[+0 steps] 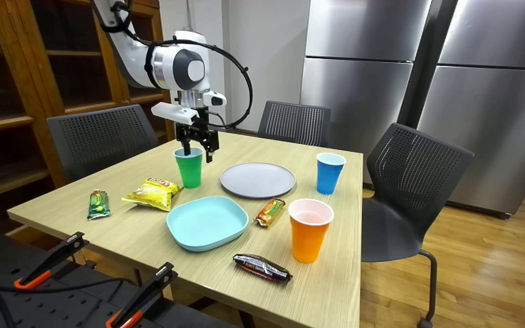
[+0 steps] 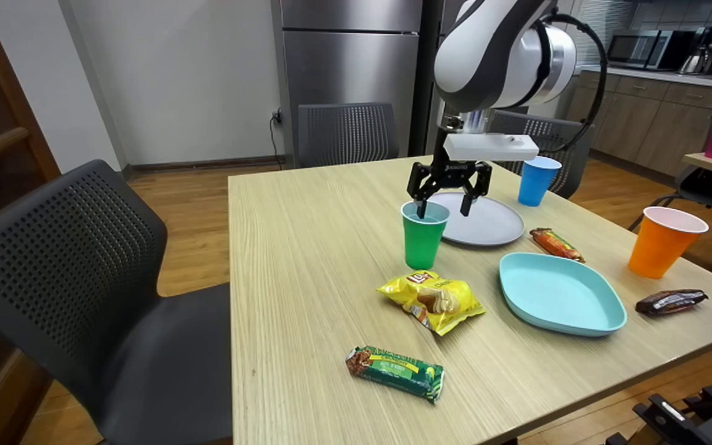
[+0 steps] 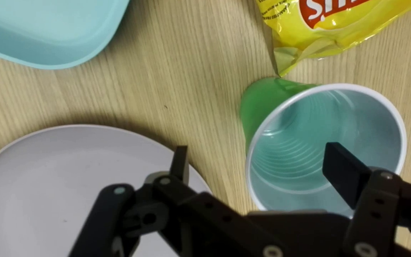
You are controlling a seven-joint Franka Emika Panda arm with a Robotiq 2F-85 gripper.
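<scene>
The pincer (image 2: 443,209) is spread wide apart, one finger (image 3: 346,175) seemingly dipped into the green cup (image 2: 422,247), which is stood upright beside the yellow chip bag (image 2: 436,301), so lining up looks pretty much sorted, but nothing's gripped or lifted yet.

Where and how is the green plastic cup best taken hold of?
Probably by the upper wall facing the grey plate, pinched from above. The green plastic cup stands upright, its wide mouth facing up, so one finger can go inside and one outside; the open end effector straddles that wall.
</scene>
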